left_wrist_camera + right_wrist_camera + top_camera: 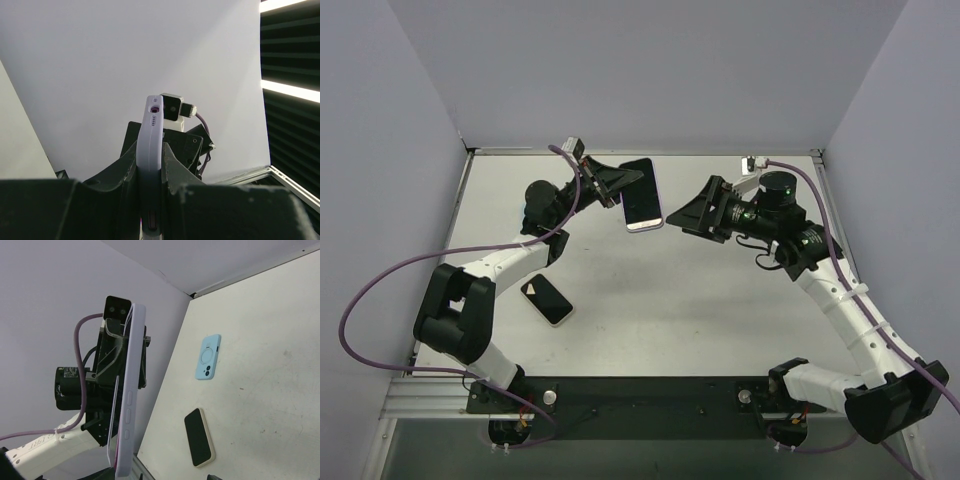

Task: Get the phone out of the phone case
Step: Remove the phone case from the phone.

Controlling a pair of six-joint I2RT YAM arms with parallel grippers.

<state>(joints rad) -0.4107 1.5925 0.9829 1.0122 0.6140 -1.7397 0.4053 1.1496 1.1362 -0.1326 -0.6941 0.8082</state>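
Note:
My left gripper (618,185) holds a phone (642,193) in a lilac phone case (645,227) up above the far middle of the table, screen facing up. In the left wrist view the case (152,150) stands edge-on, pinched between both fingers (176,182). In the right wrist view, the case (129,400) shows its side buttons. There the phone's thin edge (113,422) stands slightly off the case at the lower end. My right gripper (684,215) is open just to the right of the phone, with nothing between its fingers.
A second phone (547,299) with a cream rim lies screen up on the table (720,300) near the left arm, also seen as the dark phone (199,437). A light blue case (207,357) lies back up beyond it. Grey walls enclose the table.

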